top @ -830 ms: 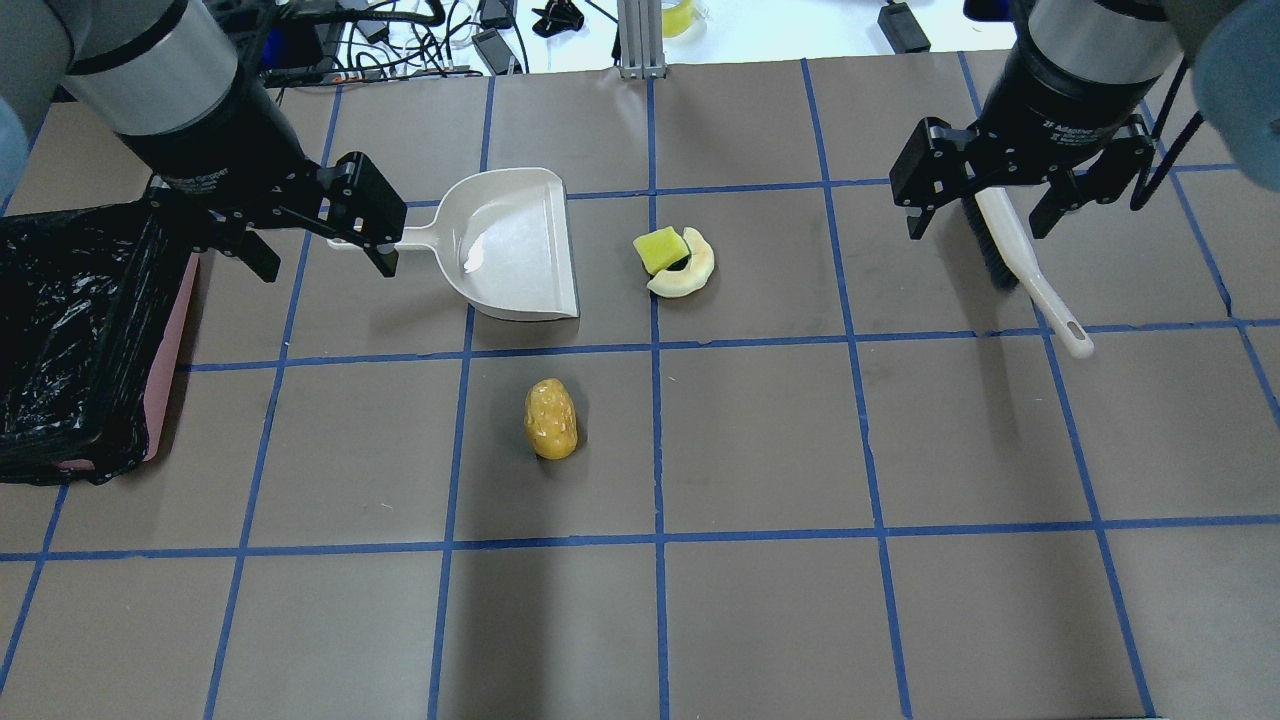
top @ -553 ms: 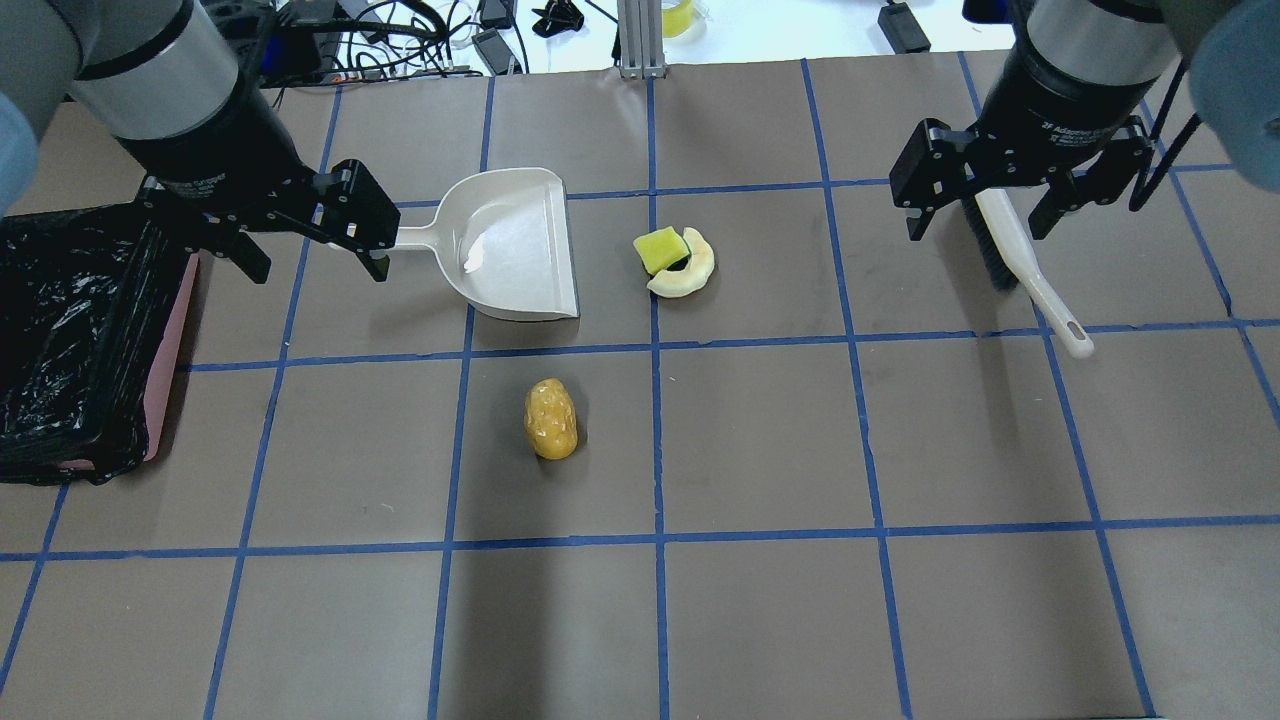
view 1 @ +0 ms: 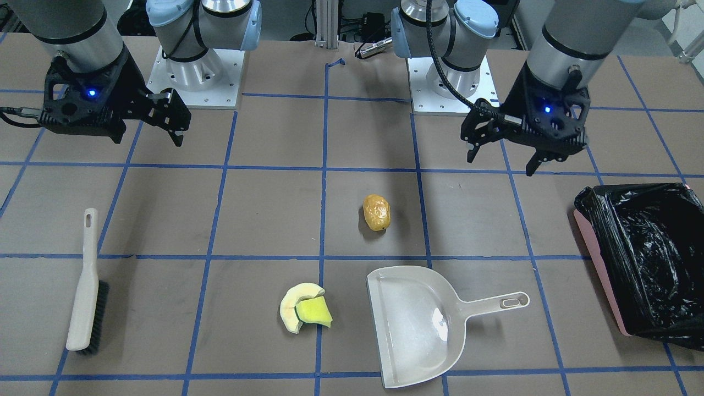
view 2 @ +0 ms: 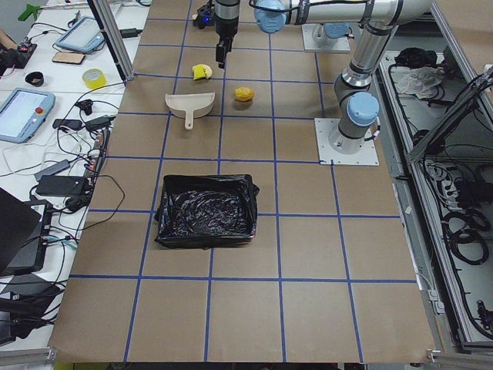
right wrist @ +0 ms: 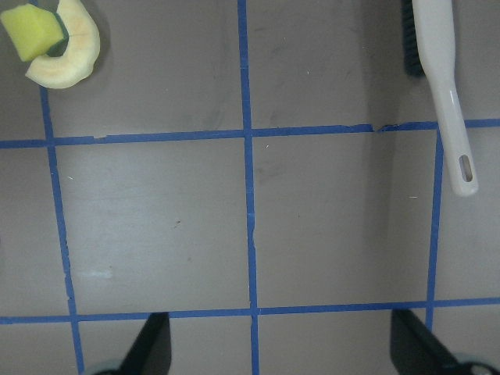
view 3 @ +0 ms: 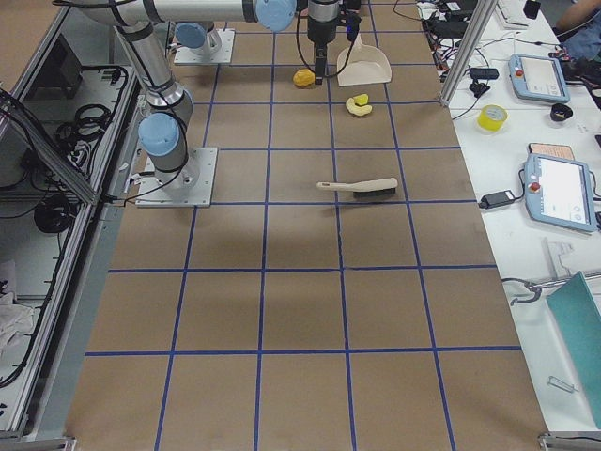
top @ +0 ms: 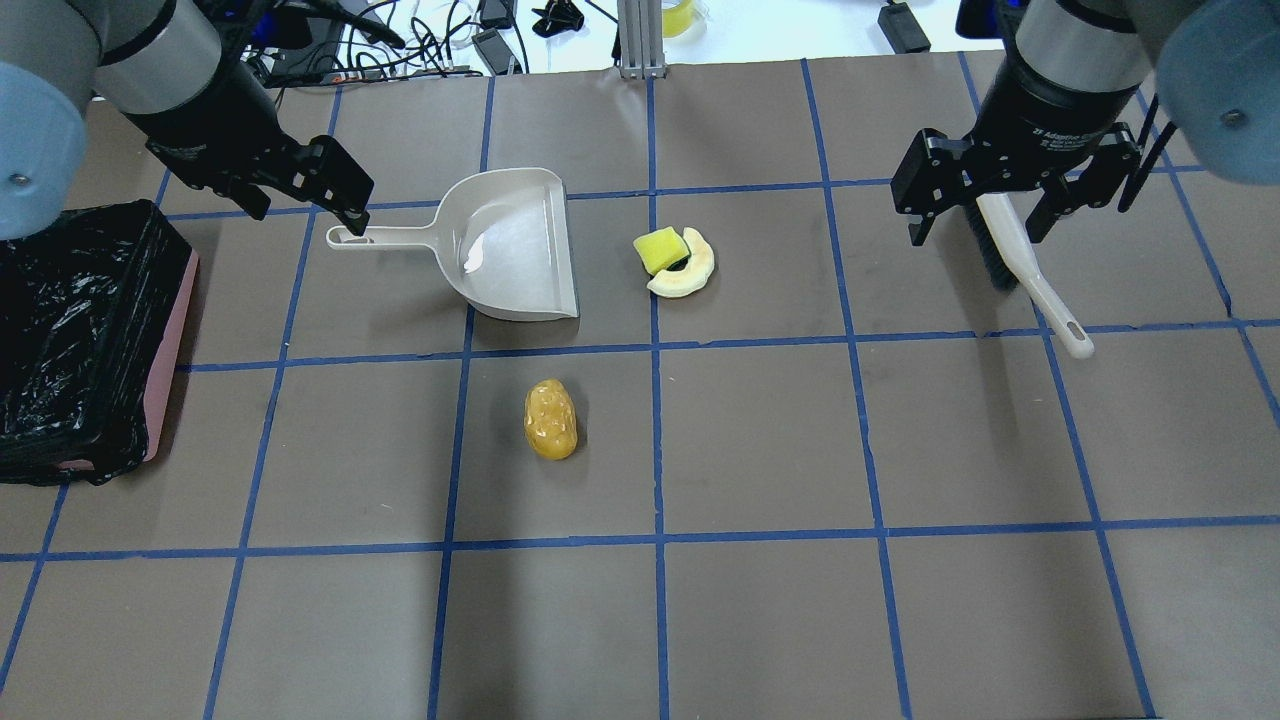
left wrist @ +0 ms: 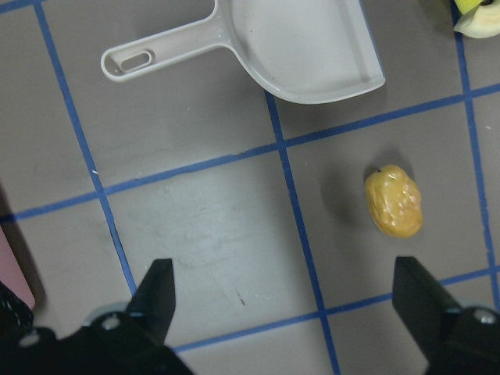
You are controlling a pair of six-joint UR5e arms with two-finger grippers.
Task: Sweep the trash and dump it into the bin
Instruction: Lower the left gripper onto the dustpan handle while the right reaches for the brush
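- The left gripper hangs at the upper left of the overhead view. Its fingers are spread wide and hold nothing.
- One fingertip lines up with the end of the dustpan handle in that view (the front-facing view shows the two apart).
- The right gripper hangs at the upper right of the overhead view. Its fingers are equally wide apart and empty, above the bristle end of the brush.
- Small white lettering runs across the right wrist body; it is too small to read with certainty.
- The potato-like lump lies alone just left of centre in the overhead view. It is glossy, orange-brown and dimpled, and sits below the dustpan's open mouth.
- The peel is a pale-yellow crescent just right of the dustpan's mouth. The yellow-green wedge rests against its inner curve, touching it.
- The off-white dustpan lies flat, with its handle pointing to the frame's left.
- The bin sits at the left edge of the overhead view, well apart from both trash pieces. It is a pink box lined with a crinkly, shiny black bag.
- The surface is grey-brown and crossed by a grid of blue tape.
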